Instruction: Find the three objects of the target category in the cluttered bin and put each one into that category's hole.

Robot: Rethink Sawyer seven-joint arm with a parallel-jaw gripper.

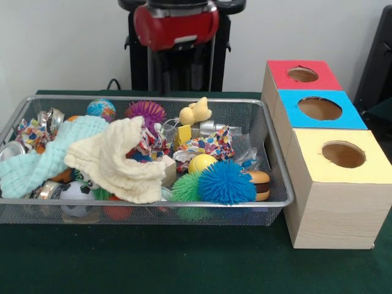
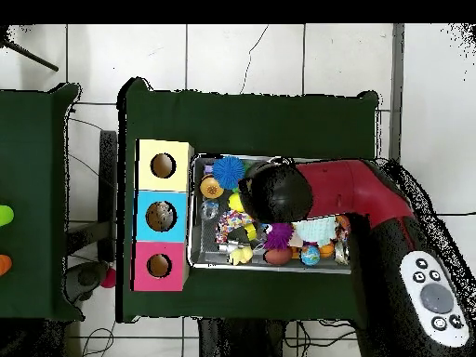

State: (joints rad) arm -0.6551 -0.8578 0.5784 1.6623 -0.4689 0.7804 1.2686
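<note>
A wire mesh bin [image 1: 153,204] holds a heap of toys and cloths. In it lie a blue spiky ball [image 1: 225,182], a green spiky ball [image 1: 185,187], a purple spiky ball [image 1: 146,113], a pale yellow cloth [image 1: 119,160], a mint cloth [image 1: 43,160], a soccer ball [image 1: 76,193], a globe ball [image 1: 101,109], a toy burger [image 1: 260,184] and a yellow animal figure [image 1: 195,113]. The red arm [image 1: 176,24] and dark gripper show, high over the bin. From above the arm [image 2: 344,191] covers the middle of the bin [image 2: 195,216], and the gripper is hidden.
Three wooden boxes stand beside the bin, each with a round hole on top: red [image 1: 282,70], blue [image 1: 294,116] and yellow [image 1: 312,144]. From above they are the yellow [image 2: 149,153], blue [image 2: 144,228] and red [image 2: 144,276] boxes. Metal cans [image 1: 52,116] and patterned cloths [image 1: 211,144] add clutter.
</note>
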